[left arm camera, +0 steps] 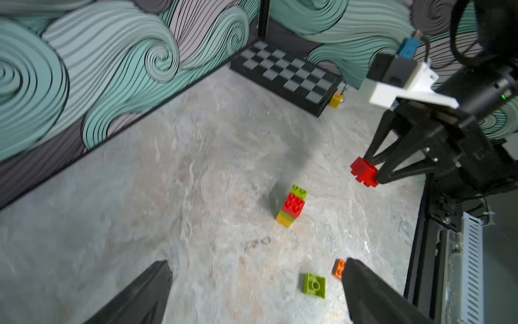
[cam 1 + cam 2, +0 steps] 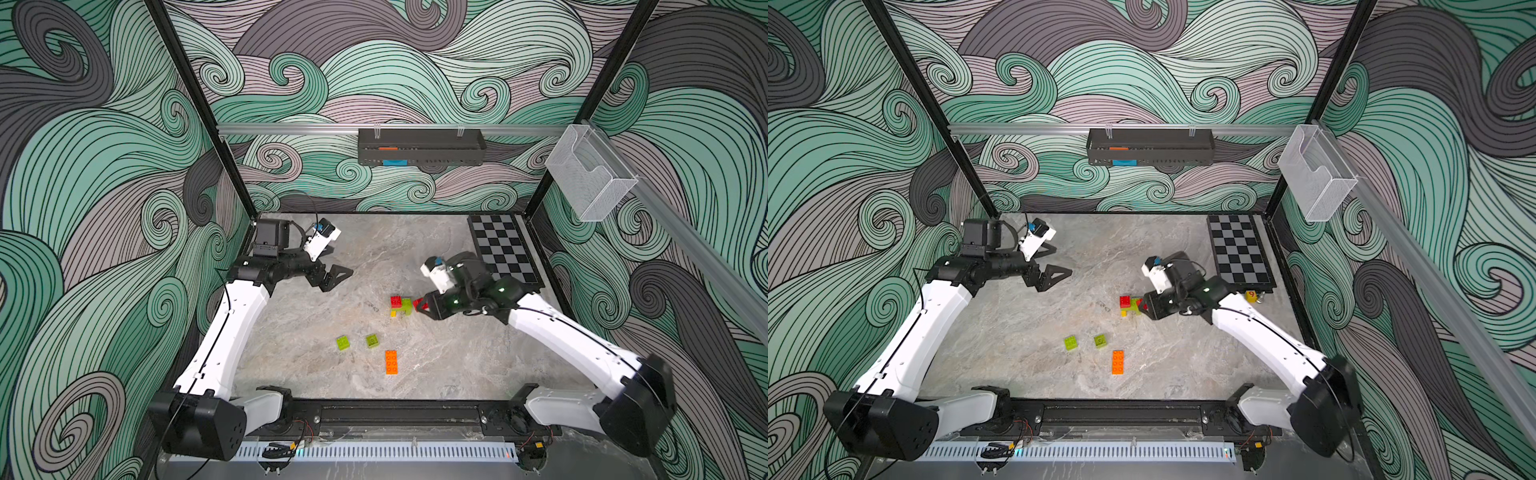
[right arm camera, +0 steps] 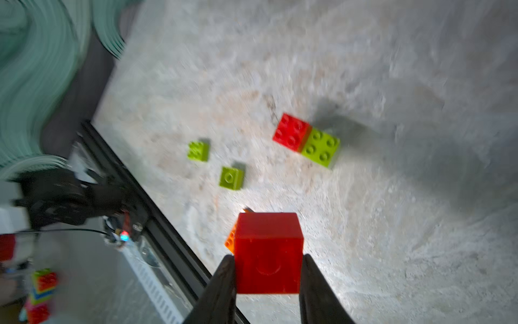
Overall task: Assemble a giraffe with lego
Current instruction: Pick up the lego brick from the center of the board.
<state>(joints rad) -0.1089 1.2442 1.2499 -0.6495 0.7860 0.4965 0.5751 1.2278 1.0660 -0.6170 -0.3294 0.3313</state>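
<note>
Room is ample between the giraffe (image 2: 401,306) and the table (image 2: 436,365) edges; my right gripper (image 3: 267,259) pinches a red brick (image 1: 361,168), my left gripper (image 1: 256,263) gapes wide.

The red brick (image 3: 268,252) looks like smooth, glossy plastic. The tabletop (image 2: 457,353) has a matt, marbled stone look. The rail (image 2: 291,129) is brushed metal; the basket (image 2: 590,183), fine wire mesh.
</note>
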